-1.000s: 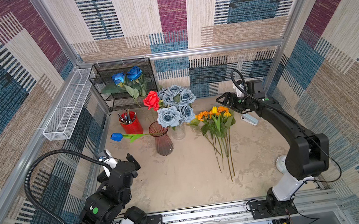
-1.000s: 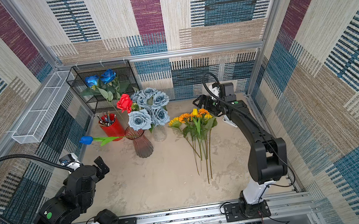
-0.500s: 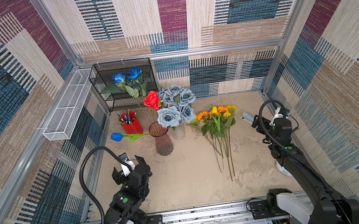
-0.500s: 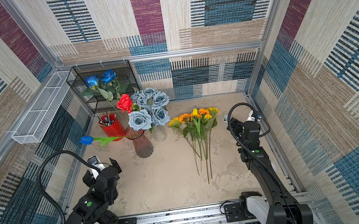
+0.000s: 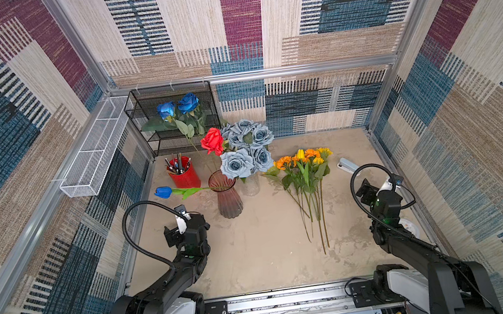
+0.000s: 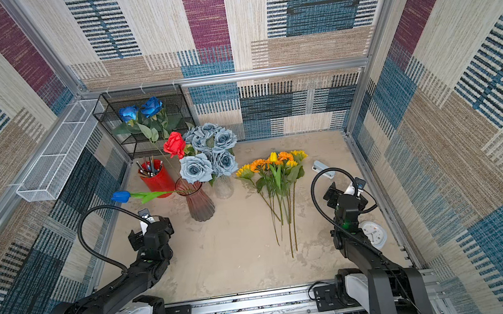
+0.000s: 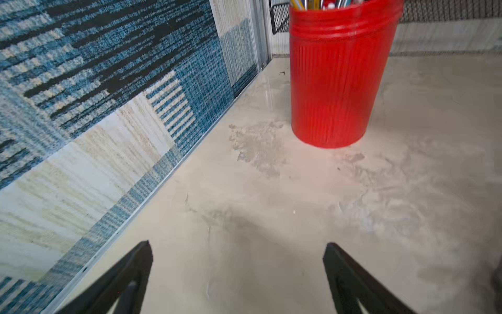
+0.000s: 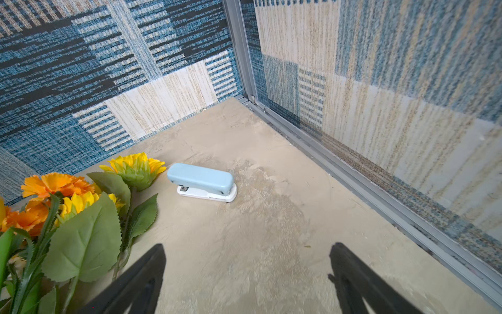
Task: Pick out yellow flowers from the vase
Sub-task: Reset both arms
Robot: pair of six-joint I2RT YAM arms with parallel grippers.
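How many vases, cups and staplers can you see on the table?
Vases: 2 (pink vase, clear vase)
Cup: 1
Stapler: 1
Total: 4

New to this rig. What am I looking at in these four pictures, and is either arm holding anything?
Two black robot arms stand at the near edge of a table. Each ends in a two-fingered gripper.

Two pictures come from one stereo camera overhead, so they look nearly alike. The other two come from cameras on the wrists, looking out past the fingers. The left gripper faces a red pen cup. The right gripper faces a blue stapler. Both are open and hold nothing.

On the table, the yellow flowers lie in a bunch, out of the pink vase. That vase holds a red rose and a blue tulip. A clear vase beside it holds grey-blue roses.
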